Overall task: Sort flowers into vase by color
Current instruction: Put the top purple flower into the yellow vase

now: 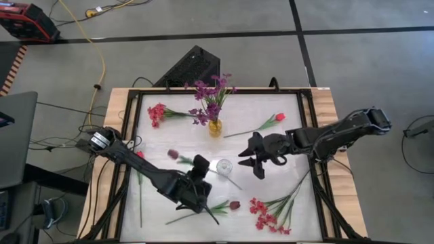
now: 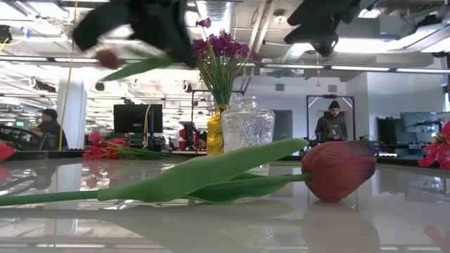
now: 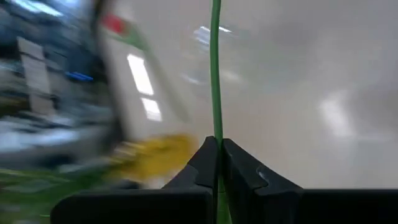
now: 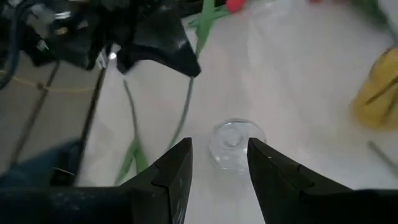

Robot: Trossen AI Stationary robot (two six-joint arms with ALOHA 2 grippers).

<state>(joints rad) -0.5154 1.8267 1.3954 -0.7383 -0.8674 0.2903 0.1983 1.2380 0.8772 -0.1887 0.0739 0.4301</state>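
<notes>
My left gripper point(image 1: 201, 163) point(image 3: 217, 155) is shut on the thin green stalk of a dark maroon tulip point(image 1: 173, 154), raised above the table just left of the clear glass vase point(image 1: 224, 166). In the low view it is a blurred shape high up, with the bud point(image 2: 107, 58) below it. My right gripper point(image 1: 245, 161) point(image 4: 217, 165) hovers open just right of the clear vase point(image 4: 233, 143). A yellow vase point(image 1: 215, 127) holds purple sprigs point(image 1: 211, 95). Another maroon tulip point(image 1: 234, 205) point(image 2: 341, 169) lies on its side near the table's near edge. My left gripper pinches the tulip's stalk point(image 3: 216, 124) between its two fingers, at about mid-length, with the fingers lying across it. The flower is lifted clear of the table and tilted, with the bud point(image 1: 173, 154) toward the left and the stalk's free end point(image 1: 237, 186) passing the clear vase.
A red tulip point(image 1: 278, 117) lies far right and a red-pink sprig point(image 1: 157, 112) far left. More red-pink sprigs point(image 1: 271, 213) lie near right, and a red tulip point(image 1: 139, 154) with a long stalk lies by the left rail. People show in the room beyond point(image 2: 332, 123).
</notes>
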